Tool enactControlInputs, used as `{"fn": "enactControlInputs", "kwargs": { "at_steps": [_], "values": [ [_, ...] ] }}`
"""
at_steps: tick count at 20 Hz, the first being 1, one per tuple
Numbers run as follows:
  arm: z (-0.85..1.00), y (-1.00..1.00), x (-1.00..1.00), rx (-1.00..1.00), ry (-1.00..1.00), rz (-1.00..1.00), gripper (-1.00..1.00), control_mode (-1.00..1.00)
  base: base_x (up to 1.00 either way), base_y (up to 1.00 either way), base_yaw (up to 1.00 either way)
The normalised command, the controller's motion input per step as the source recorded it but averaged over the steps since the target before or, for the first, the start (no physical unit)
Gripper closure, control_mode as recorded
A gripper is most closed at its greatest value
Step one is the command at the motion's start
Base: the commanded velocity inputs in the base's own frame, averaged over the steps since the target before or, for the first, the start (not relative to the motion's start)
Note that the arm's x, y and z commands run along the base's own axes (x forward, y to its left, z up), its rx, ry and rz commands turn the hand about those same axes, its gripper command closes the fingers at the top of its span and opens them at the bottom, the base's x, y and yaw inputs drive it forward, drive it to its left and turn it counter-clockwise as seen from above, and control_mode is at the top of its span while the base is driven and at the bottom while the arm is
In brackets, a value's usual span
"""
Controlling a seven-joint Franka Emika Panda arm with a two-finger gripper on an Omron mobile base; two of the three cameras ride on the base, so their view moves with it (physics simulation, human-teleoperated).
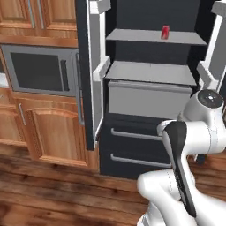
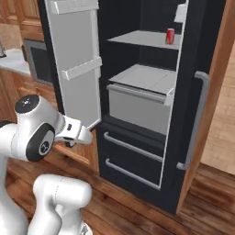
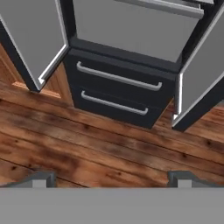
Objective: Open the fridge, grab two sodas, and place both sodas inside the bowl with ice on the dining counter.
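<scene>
A: We have the fridge (image 1: 145, 101) with both doors swung wide, and one soda (image 1: 165, 32) standing upright on the upper shelf (image 1: 154, 37), toward its right side. We can spot just that one can.

B: And our pincer (image 3: 112, 177)?

A: Spread fully, holding nothing, aimed down at the wooden floor (image 3: 87, 148) before the lower drawers (image 3: 118, 92), well apart from the can.

B: We'd judge the can light, rigid, smooth, likely slippery. Let's take it round the middle of its body, jaws level, squeezing gently.
</scene>
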Motion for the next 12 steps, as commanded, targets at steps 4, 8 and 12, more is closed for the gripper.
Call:
{"fn": "enactControlInputs", "kwargs": {
  "at_steps": [4,8,12],
  "values": [
    [0.0,0.0,0.0,0.0,0.0,0.0,-1.0,1.0,0.6,0.25,-0.39],
    [0.0,0.0,0.0,0.0,0.0,0.0,-1.0,1.0,0.65,0.31,-0.39],
    [0.0,0.0,0.0,0.0,0.0,0.0,-1.0,1.0,0.62,0.16,-0.34]
  ]
}}
